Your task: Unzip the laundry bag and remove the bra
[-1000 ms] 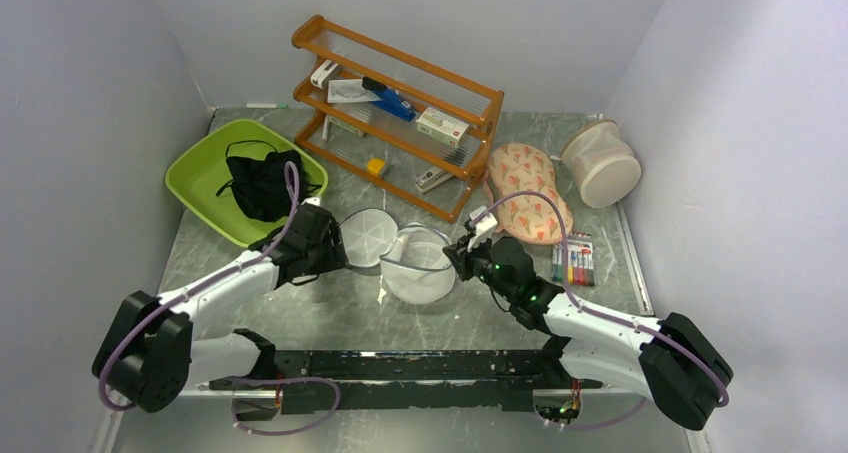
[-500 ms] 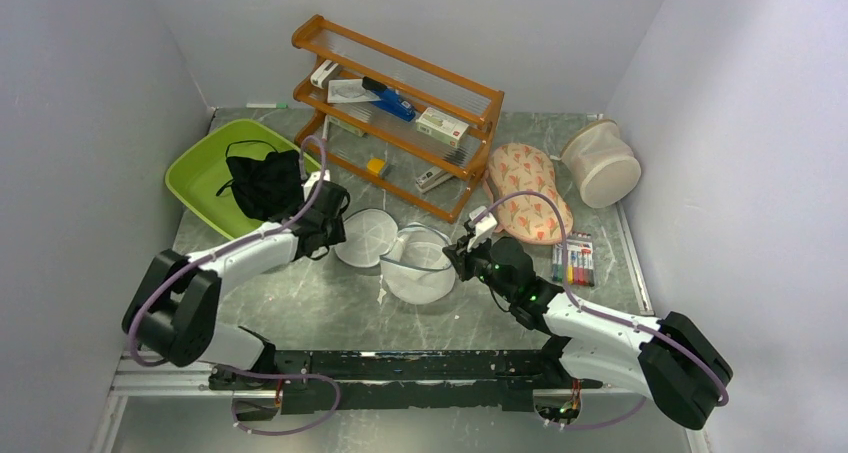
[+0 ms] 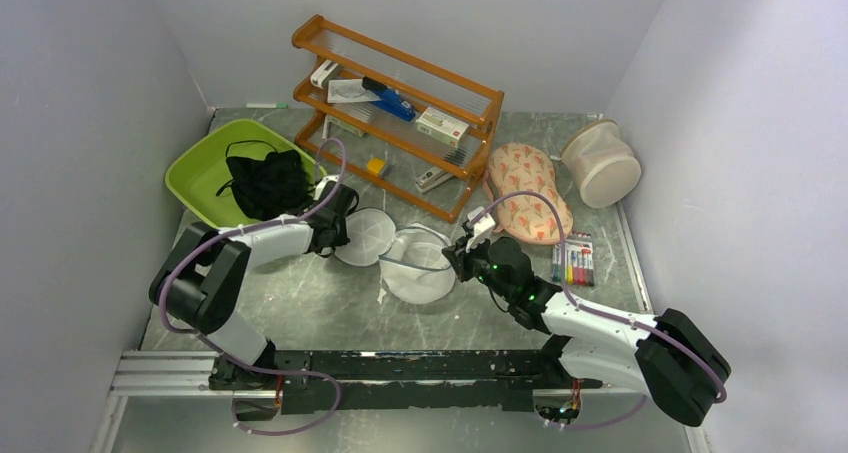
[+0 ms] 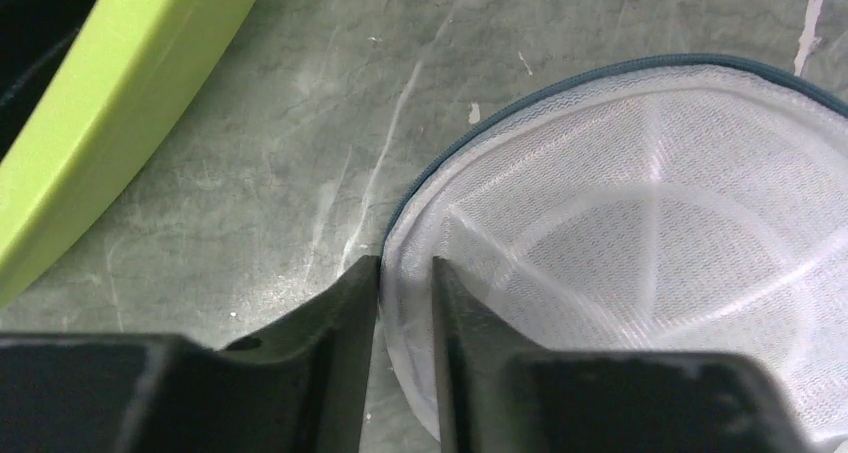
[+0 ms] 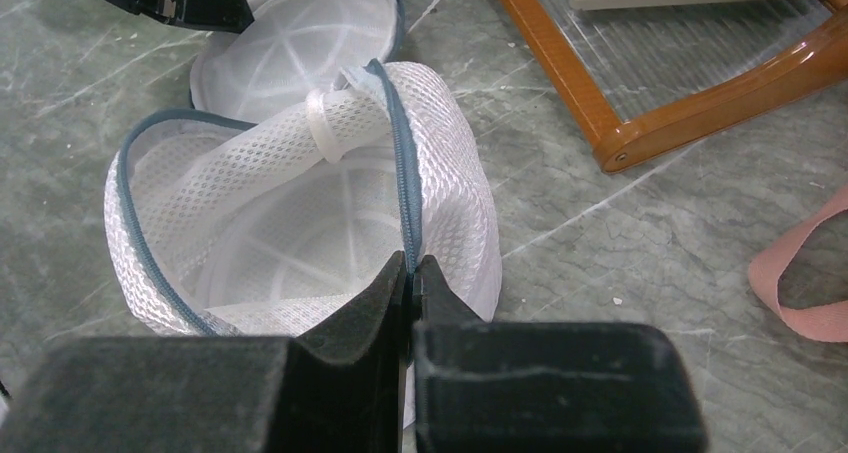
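Round white mesh laundry bag (image 3: 415,273), teal-edged; crumpled black bra (image 3: 262,185)

Bright, even light; soft shadows; left hand (image 4: 405,269) blurred close-up, probably defocus.

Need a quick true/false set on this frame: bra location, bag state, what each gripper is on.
1. The bra lies in the green tray. True.
2. The laundry bag is zipped shut. False: it is open, with its lid lying flat on the table beside it.
3. The right gripper is pinched on the bag's zip rim. True.
4. The left gripper holds the bra. False: its fingers sit either side of the lid's edge.
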Action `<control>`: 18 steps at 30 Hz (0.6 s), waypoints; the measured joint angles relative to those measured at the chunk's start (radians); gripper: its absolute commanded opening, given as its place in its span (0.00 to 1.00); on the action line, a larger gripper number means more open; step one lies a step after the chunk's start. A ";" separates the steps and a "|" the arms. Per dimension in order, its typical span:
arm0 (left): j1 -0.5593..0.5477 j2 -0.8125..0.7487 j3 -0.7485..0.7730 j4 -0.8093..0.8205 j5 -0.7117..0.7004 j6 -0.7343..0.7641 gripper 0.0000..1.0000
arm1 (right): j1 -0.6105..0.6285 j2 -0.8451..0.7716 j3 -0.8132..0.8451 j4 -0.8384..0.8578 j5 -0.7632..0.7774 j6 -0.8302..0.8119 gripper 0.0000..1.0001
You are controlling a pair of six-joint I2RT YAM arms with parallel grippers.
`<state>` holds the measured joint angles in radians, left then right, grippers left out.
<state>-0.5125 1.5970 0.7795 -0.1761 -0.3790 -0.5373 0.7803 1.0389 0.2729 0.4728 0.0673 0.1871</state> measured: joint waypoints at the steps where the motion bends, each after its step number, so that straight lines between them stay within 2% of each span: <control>1: 0.000 0.000 0.000 0.002 0.000 0.004 0.25 | 0.000 0.000 0.000 0.000 0.000 0.000 0.00; 4: 0.000 0.000 0.000 0.002 -0.003 0.008 0.08 | 0.000 0.000 0.000 0.001 0.000 0.000 0.00; 10: -0.001 -0.045 0.005 -0.035 0.002 0.006 0.07 | 0.000 0.008 0.000 0.001 -0.001 0.000 0.00; 18: -0.001 -0.298 0.019 -0.102 0.028 0.011 0.07 | 0.001 0.020 0.000 0.001 0.000 0.000 0.04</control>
<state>-0.5133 1.2991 0.7986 -0.2779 -0.3508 -0.5266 0.7811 1.0588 0.2733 0.4740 0.0669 0.1875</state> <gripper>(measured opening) 0.075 0.030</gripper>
